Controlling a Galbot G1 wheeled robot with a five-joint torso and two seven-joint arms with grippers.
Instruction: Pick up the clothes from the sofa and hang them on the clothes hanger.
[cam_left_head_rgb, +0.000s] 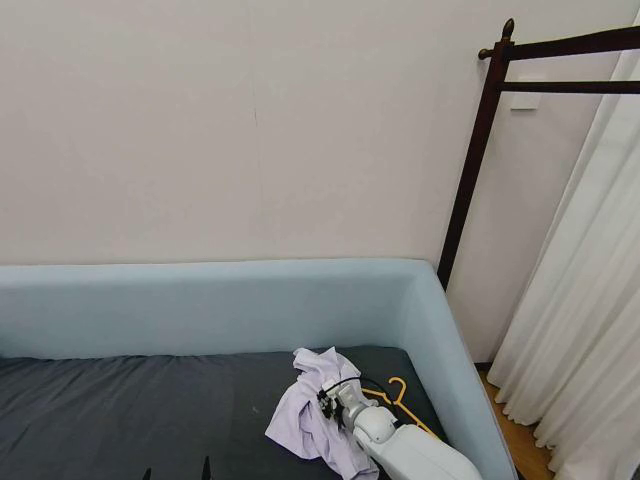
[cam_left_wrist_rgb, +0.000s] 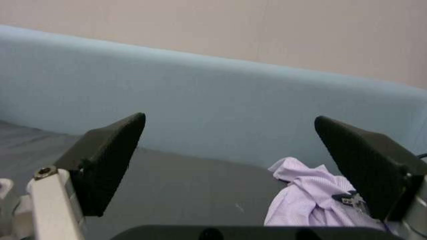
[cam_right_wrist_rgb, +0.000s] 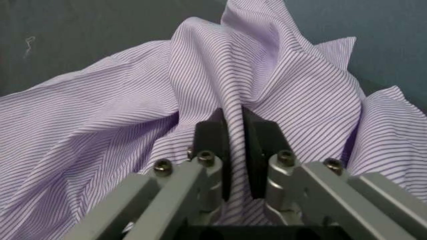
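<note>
A crumpled purple striped shirt (cam_left_head_rgb: 312, 412) lies on the dark sofa seat (cam_left_head_rgb: 140, 410) near its right end. My right gripper (cam_left_head_rgb: 334, 396) is shut on a fold of the shirt (cam_right_wrist_rgb: 220, 75), the cloth pinched between its black pads (cam_right_wrist_rgb: 215, 142). A yellow clothes hanger (cam_left_head_rgb: 400, 395) lies on the seat just right of the shirt. My left gripper (cam_left_wrist_rgb: 233, 165) hovers open above the seat, left of the shirt (cam_left_wrist_rgb: 313, 197), nothing between its fingers (cam_left_wrist_rgb: 110, 157). Its tips (cam_left_head_rgb: 176, 470) peek in at the bottom edge of the head view.
The sofa has a light blue backrest (cam_left_head_rgb: 200, 305) and right armrest (cam_left_head_rgb: 455, 360). A dark wooden clothes rack (cam_left_head_rgb: 480, 150) stands behind the right armrest against the wall. White curtains (cam_left_head_rgb: 585, 320) hang at the far right over a wooden floor.
</note>
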